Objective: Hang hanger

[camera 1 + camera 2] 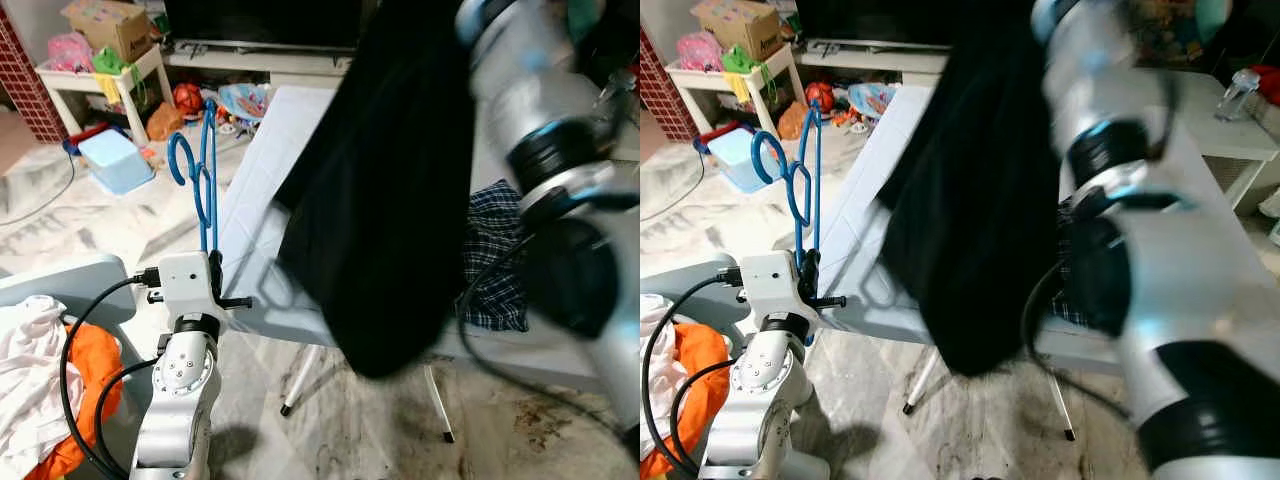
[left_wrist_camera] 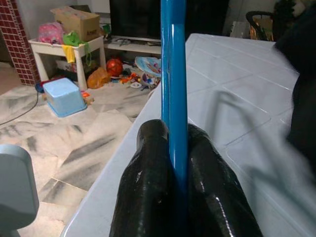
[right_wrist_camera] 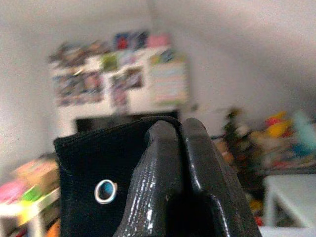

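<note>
The left gripper (image 2: 178, 163) is clamped on a blue hanger (image 1: 200, 175), upright at nine o'clock beside the white worktop (image 1: 270, 180). The right gripper (image 3: 178, 129), fingers pressed together, pinches a black garment (image 1: 385, 190) hanging at twelve o'clock above the worktop.

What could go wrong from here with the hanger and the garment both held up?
The right gripper pinches only a corner of the black garment, so it could slip. The cloth hangs over the white table and hides much of it. The left gripper holds the blue hanger by a thin bar, which may twist.
</note>
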Controlling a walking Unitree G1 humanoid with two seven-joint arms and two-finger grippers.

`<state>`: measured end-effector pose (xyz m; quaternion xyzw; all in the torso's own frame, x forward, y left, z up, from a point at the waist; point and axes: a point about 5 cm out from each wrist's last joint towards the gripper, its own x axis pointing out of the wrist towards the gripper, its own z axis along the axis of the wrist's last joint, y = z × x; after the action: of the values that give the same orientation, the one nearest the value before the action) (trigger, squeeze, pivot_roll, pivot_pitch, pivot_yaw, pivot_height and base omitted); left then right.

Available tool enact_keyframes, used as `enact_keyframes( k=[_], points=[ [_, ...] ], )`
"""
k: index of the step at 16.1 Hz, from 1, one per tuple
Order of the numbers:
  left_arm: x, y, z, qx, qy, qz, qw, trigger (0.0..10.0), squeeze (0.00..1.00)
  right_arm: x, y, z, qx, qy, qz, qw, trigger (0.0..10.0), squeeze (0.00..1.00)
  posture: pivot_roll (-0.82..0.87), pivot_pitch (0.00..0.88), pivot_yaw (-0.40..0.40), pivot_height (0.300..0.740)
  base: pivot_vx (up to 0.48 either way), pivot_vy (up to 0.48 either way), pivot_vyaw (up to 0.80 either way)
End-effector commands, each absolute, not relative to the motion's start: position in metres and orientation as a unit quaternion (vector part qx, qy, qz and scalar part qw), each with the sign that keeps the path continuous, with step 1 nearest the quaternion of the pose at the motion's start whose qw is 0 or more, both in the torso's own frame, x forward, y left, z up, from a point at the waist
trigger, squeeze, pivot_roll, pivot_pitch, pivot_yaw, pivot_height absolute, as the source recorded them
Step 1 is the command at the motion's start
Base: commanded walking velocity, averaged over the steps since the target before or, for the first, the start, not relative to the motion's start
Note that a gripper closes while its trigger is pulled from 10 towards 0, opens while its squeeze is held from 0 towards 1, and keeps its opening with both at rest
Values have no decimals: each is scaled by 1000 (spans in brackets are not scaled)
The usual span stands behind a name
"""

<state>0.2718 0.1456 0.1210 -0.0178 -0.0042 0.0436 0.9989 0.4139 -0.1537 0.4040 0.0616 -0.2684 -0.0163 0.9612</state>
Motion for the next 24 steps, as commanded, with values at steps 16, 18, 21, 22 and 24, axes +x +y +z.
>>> enact_keyframes(
  k=[16, 18, 21, 22, 24],
  points=[
    [263, 135, 112, -20, 19, 17, 999, 10000, 0, 407, -172, 180, -123, 50, 138, 982, 10000, 1000, -32, 0, -41, 740, 0, 0, 0],
    [261, 137, 112, -19, 20, 17, 999, 10000, 0, 404, -189, 185, -96, 28, 124, 987, 10000, 1000, -30, 0, -40, 740, 0, 0, 0],
    [259, 139, 111, -18, 24, 14, 999, 10000, 0, 393, -215, 194, -109, 42, 185, 976, 10000, 1000, -30, 0, -34, 740, 0, 0, 0],
    [259, 139, 110, -17, 27, 12, 999, 10000, 0, 387, -218, 193, -133, 58, 228, 963, 10000, 1000, -35, 0, -27, 740, 0, 0, 0],
    [260, 138, 109, -20, 31, 5, 999, 10000, 0, 375, -225, 188, -161, 79, 278, 944, 10000, 1000, -42, 0, -23, 740, 0, 0, 0]
  ],
)
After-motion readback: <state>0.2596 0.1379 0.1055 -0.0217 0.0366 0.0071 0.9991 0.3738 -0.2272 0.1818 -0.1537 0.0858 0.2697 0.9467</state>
